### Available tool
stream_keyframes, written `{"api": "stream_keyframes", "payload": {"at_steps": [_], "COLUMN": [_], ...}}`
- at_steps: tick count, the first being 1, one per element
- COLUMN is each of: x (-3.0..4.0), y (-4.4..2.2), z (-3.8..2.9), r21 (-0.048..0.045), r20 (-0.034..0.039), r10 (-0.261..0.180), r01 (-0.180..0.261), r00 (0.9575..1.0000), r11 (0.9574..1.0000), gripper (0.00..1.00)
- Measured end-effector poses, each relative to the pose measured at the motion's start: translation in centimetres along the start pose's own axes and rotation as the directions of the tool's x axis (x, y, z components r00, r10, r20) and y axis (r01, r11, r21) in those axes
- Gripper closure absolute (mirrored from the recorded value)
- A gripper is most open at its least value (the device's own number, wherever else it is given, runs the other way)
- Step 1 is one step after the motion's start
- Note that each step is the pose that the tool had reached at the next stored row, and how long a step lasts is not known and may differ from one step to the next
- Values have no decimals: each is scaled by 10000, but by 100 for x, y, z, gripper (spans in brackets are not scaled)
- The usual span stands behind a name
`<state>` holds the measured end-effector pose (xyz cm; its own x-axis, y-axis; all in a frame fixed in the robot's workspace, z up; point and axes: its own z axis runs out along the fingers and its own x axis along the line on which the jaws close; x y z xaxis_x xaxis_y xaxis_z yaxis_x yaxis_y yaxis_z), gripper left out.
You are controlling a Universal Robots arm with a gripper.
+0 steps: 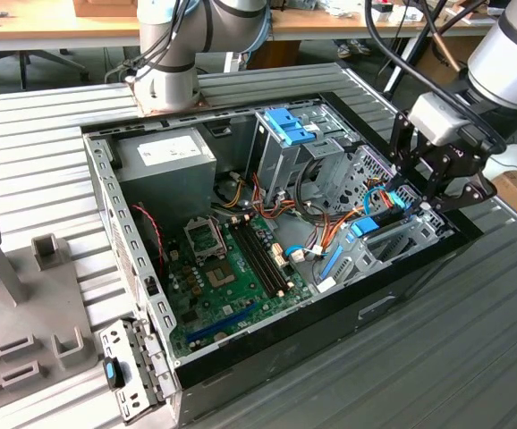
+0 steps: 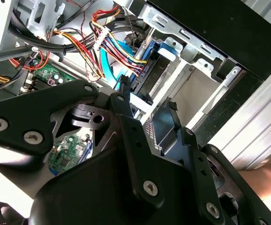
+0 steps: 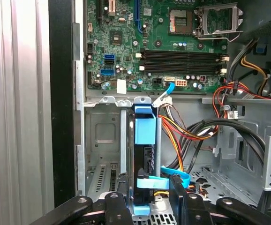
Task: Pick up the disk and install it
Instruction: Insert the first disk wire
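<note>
The disk [image 3: 145, 140] stands on edge in the metal bay at the case's corner, its dark end and blue plastic rail facing the first wrist view. My gripper [image 3: 149, 187] hovers just over that end with one black finger [image 3: 122, 187] on each side and a small gap to the disk. In the second wrist view the gripper [image 2: 146, 93] is open, and the bay and blue rail show between its fingertips. In the exterior view the gripper [image 1: 417, 192] hangs over the case's right corner. A blue flat cable [image 3: 166, 176] crosses beside the disk's end.
The open computer case [image 1: 106, 206] lies on a ribbed metal table. Inside are the green motherboard [image 1: 232, 268], a grey power-supply box [image 1: 165, 161], a drive cage with a blue latch [image 1: 287, 125] and bundles of coloured wires [image 3: 187, 136]. A loose bracket [image 1: 129, 371] lies at front left.
</note>
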<state>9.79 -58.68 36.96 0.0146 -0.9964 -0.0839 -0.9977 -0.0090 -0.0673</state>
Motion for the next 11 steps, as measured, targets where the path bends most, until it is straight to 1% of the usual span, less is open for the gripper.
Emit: {"api": "stream_keyframes", "payload": {"at_steps": [2, 3, 5, 6, 7, 8, 9, 11], "x": [-4, -10, -20, -25, -26, 6, 40, 80], "y": [0, -1, -5, -8, -10, -10, -10, -10], "z": [2, -7, -71, -118, -142, -172, -174, -179], "r21": [0, 0, 0, 0, 0, 2, 12, 29], "r20": [-7, -18, -24, -24, -24, -24, -24, -31], "r10": [-1, -2, -1, -2, -1, 0, -1, -4], "r01": [1, 2, 1, 2, 1, 0, 2, 4], "r00": [10000, 10000, 10000, 10000, 10000, 10000, 10000, 10000], "r11": [10000, 10000, 10000, 10000, 10000, 10000, 10000, 10000], "gripper": [53, 53, 53, 53, 53, 53, 53, 53]}}
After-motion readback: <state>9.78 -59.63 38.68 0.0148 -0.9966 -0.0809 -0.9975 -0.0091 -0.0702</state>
